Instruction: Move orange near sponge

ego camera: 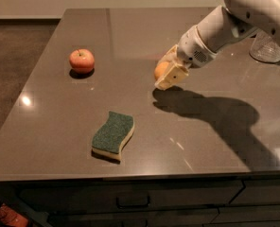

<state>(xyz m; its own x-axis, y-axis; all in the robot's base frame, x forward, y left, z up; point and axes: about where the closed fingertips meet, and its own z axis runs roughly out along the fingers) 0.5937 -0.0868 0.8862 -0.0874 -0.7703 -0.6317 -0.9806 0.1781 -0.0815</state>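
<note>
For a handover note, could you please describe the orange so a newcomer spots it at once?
On the grey table, look right of centre at the cream-coloured tool. It holds the orange: small, round, plain yellow-orange, unlike the red apple at left.

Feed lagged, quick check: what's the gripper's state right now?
Gripper: closed on the orange, over mid-table, well away from the sponge.
</note>
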